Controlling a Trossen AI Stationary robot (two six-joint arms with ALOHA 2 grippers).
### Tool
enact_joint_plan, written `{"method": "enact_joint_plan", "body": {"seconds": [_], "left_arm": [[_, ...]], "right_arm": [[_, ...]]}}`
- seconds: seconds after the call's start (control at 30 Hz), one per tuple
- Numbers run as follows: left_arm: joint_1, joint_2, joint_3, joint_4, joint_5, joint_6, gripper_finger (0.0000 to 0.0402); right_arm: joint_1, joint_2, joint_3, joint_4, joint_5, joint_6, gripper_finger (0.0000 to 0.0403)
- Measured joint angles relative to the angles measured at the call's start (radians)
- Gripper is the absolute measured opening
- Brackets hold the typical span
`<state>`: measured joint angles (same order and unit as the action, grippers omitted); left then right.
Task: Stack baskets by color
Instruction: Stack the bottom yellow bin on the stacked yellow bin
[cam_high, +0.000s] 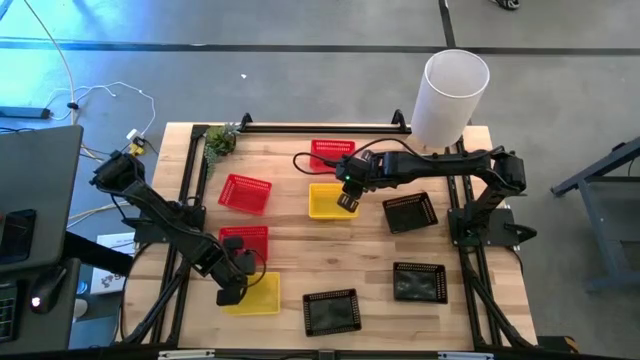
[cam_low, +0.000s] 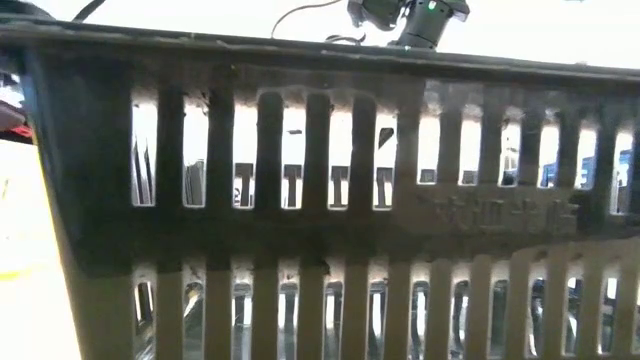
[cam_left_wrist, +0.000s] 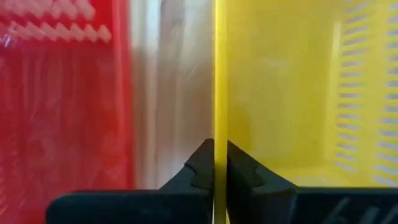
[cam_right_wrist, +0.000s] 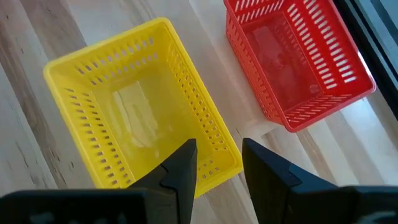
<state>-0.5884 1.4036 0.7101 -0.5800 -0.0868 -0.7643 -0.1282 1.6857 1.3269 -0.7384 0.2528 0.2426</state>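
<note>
On the wooden bench (cam_high: 340, 262) the left hand (cam_high: 232, 293) is at the front-left corner and is closed on the thin wall of a yellow basket (cam_high: 255, 294); in the left wrist view its two dark fingers (cam_left_wrist: 199, 171) pinch this yellow wall (cam_left_wrist: 219, 93) from both sides, with a red basket (cam_left_wrist: 62, 112) just beside. The right hand (cam_high: 347, 201) hangs over the near edge of a second yellow basket (cam_right_wrist: 134, 118) in the middle of the bench, with its fingers apart and holding nothing. Behind it stands another red basket (cam_right_wrist: 295, 59), and a third red one (cam_high: 245, 193) lies more to the left. Three black baskets (cam_high: 410, 212) stay on the right and front side, each one separate.
</note>
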Motion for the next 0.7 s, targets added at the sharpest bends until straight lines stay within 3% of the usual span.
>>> {"method": "enact_joint_plan", "body": {"seconds": [0.37,0.7], "left_arm": [[0.103,-0.091,0.000,0.113,-0.007,0.128,0.0001],[0.290,-0.190,0.001,0.231,-0.007,0.308,0.0000]], "right_arm": [[0.033,-0.091,0.000,-0.019,0.081,-0.033,0.0114],[0.041,-0.141,0.000,-0.022,0.077,-0.025,0.0114]]}}
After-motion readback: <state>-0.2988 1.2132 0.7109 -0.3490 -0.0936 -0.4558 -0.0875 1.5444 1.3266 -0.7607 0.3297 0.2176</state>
